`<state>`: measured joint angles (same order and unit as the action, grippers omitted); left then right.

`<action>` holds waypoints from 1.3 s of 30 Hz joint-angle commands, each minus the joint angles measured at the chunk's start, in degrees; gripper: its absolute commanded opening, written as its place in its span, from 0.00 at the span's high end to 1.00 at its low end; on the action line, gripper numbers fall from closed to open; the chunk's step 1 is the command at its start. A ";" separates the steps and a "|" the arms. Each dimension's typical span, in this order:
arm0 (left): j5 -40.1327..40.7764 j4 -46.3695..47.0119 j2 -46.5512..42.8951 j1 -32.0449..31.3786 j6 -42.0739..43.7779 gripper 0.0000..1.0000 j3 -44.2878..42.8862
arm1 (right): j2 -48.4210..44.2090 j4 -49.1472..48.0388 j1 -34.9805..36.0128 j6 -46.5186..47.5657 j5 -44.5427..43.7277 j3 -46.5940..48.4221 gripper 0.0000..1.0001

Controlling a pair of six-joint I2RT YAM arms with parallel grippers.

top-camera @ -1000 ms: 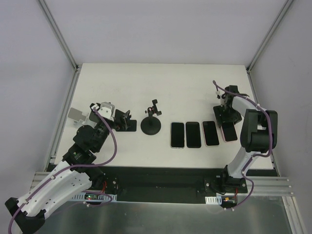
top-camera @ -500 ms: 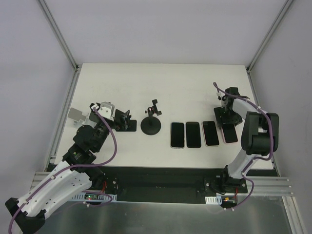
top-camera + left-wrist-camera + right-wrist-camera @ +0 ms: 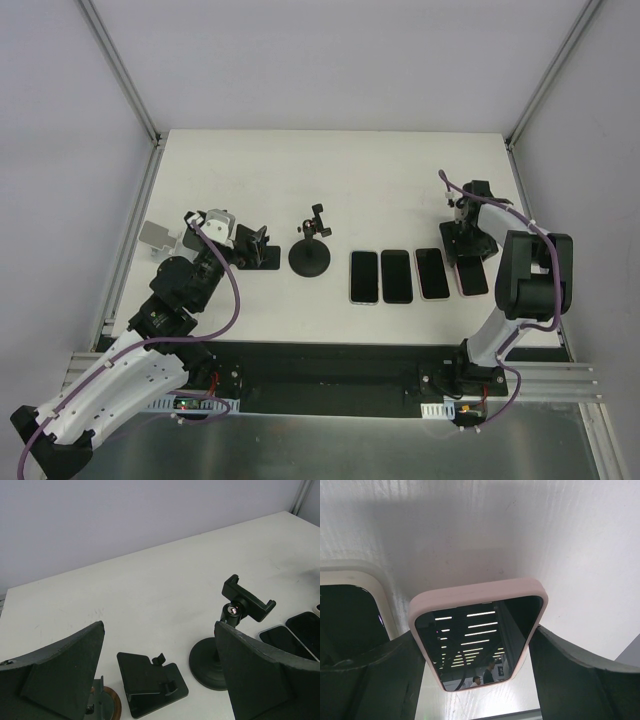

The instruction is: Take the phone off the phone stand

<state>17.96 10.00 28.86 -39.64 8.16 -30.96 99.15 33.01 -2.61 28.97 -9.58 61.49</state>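
A pink-cased phone (image 3: 477,635) with a dark screen sits between the fingers of my right gripper (image 3: 476,652), which is shut on its long sides. From above, that phone (image 3: 471,274) is at the right end of a row of phones, with the right gripper (image 3: 466,246) over its far end. The black folding phone stand (image 3: 150,680) and the round-base clamp stand (image 3: 240,610) hold nothing. My left gripper (image 3: 159,630) hovers open above the folding stand (image 3: 266,256).
Three dark-screened phones (image 3: 397,276) lie side by side left of the pink one. The clamp stand (image 3: 311,255) is mid-table. A small white stand (image 3: 157,235) sits at the left edge. A round wooden-rimmed piece (image 3: 111,706) lies by the left finger.
My right gripper has shifted slightly with the pink phone, which now lies straighter in line with the row. The left arm has not moved.
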 commanded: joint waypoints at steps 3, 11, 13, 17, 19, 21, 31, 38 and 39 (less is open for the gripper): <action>-0.90 1.51 -0.65 0.61 -0.34 0.10 0.46 | 0.87 3.46 -0.64 -0.67 0.97 2.49 0.23; -0.11 0.99 -1.53 0.61 -0.69 0.10 0.55 | 0.78 4.07 -0.64 -0.58 1.67 4.07 0.13; -0.11 0.90 -1.79 0.61 -0.78 0.10 0.46 | -0.10 4.25 -0.64 -0.76 2.02 4.33 0.13; -0.20 0.72 -1.97 0.61 -1.66 0.09 0.20 | -4.65 5.74 -0.64 -2.07 2.11 6.61 0.08; 0.06 0.46 -1.88 0.61 -2.36 0.09 -0.24 | -6.86 6.88 -0.64 -3.04 0.71 8.98 0.05; 1.64 -0.85 -1.79 0.61 -4.11 0.08 -1.11 | -10.46 7.76 -0.64 -4.35 -1.13 10.74 0.01; 17.19 -14.39 -6.52 0.61 -9.40 0.01 -9.64 | -32.25 8.73 -0.73 -9.90 -10.62 15.32 0.04; 23.17 -16.06 -11.81 0.61 -2.46 0.01 -15.53 | -53.14 6.19 -0.73 -6.65 -15.99 10.68 0.04; 23.44 -16.06 -12.33 0.61 -2.19 0.01 -15.88 | -55.45 5.40 -0.73 -4.82 -16.08 9.62 0.04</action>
<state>36.38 -5.17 18.41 -39.64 2.50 -43.59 52.25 39.18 -2.94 21.30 -21.10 74.43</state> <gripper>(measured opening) 0.992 0.964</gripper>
